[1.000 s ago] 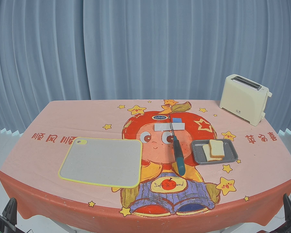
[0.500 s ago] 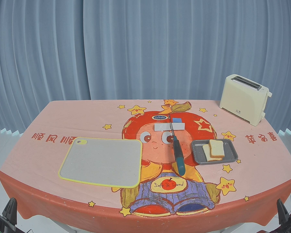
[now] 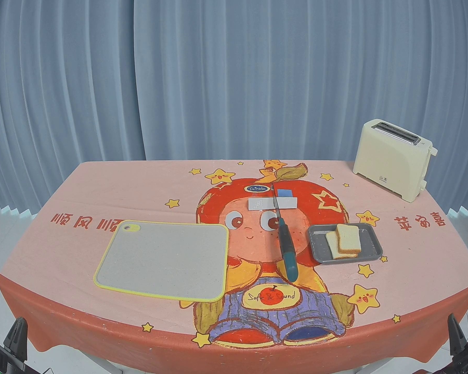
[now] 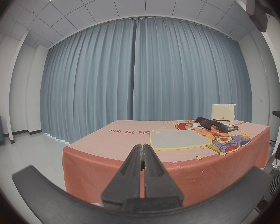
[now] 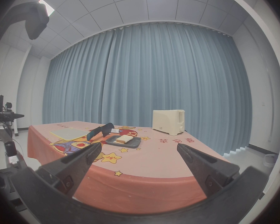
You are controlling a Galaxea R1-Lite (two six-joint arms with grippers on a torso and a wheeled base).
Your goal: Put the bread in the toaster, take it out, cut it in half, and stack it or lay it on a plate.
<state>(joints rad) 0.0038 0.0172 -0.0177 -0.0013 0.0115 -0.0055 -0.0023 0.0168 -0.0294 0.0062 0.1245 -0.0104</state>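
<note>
Bread (image 3: 348,238): upper slice overlaps the lower one — covered portion unseen. Toaster (image 3: 393,158): slot interior too dark to inspect; rear face hidden. Knife (image 3: 286,242): blade thin, tip indistinct against the print beneath. Surface (image 3: 114,193): cloth (image 3: 78,328) hangs over the rim — rim and underside concealed.

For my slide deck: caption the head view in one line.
Two bread slices lie on a grey tray beside a knife, cutting board to the left, toaster far right.

On the table (image 3: 114,193) we find the cutting board (image 3: 164,259) front left, the knife (image 3: 285,240) just right of it, then the tray (image 3: 372,245) holding overlapping bread slices (image 3: 347,239); the toaster (image 3: 392,158) stands behind, far right.
</note>
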